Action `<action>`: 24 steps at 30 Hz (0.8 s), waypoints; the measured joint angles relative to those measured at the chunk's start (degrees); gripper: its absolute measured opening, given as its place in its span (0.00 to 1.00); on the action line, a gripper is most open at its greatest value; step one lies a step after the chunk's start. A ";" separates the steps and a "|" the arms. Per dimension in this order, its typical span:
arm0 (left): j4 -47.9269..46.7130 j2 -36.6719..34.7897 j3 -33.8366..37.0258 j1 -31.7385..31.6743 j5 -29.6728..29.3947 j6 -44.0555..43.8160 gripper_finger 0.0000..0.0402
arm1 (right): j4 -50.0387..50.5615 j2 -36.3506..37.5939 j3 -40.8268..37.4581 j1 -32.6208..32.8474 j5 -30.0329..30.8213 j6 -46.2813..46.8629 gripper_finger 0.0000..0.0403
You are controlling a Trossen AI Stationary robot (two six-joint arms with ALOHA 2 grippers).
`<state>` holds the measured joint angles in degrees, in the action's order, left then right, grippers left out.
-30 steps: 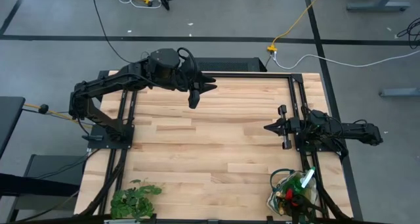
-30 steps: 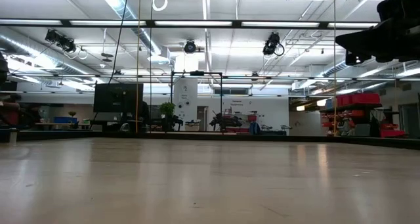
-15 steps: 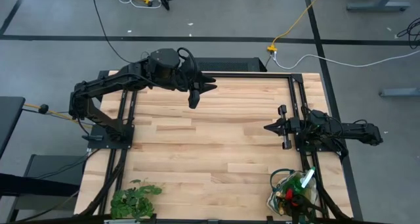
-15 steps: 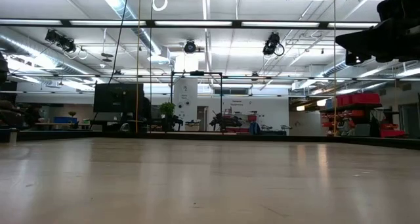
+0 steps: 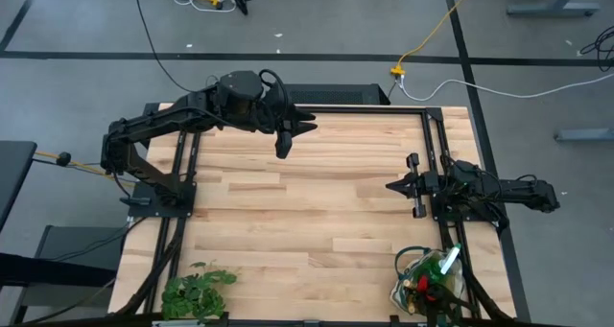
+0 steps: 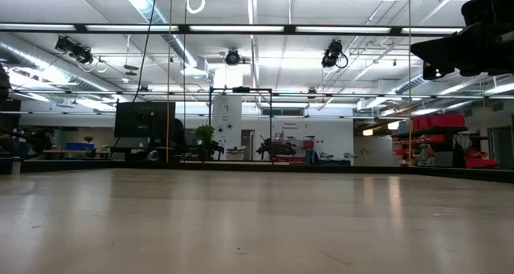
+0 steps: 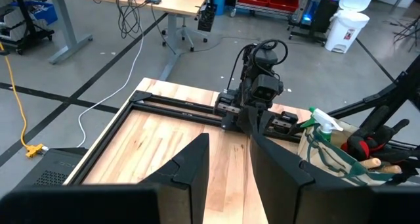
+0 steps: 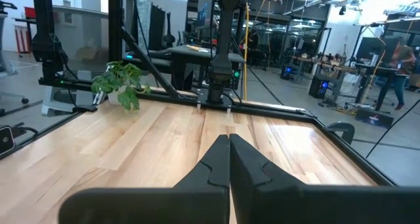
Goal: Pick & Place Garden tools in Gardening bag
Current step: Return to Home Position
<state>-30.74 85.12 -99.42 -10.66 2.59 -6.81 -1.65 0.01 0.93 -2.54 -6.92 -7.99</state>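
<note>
The gardening bag [image 5: 399, 291], cream with green trim, stands at the table's near right corner. Garden tools stick out of it: a green spray bottle [image 5: 449, 261], something red [image 5: 420, 286] and, in the left wrist view, a wooden handle [image 7: 379, 163]. My left gripper [image 5: 288, 135] hangs high over the table's far left part, open, nothing between its fingers [image 7: 194, 163]. My right gripper [image 5: 391, 185] hangs above the table's right edge, shut and empty, its fingers [image 8: 216, 159] pointing level toward the left.
A leafy green plant bunch [image 5: 197, 291] lies at the near left corner. Dark rails [image 5: 365, 109] frame the wooden tabletop [image 5: 307, 212], whose middle holds no object. Beyond the table, the low view shows a workshop room.
</note>
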 joint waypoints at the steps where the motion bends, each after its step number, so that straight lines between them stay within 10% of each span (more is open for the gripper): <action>1: 0.02 0.00 0.00 0.02 0.01 -0.02 0.29 | 0.00 0.00 0.00 0.00 0.00 0.00 0.00; 24: 4.90 -0.52 0.22 0.02 1.85 -0.92 0.29 | 0.00 0.00 0.00 0.01 0.00 0.00 0.00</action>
<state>-25.84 84.60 -99.20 -10.63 4.44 -7.73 -1.65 0.01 0.93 -2.53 -6.92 -7.99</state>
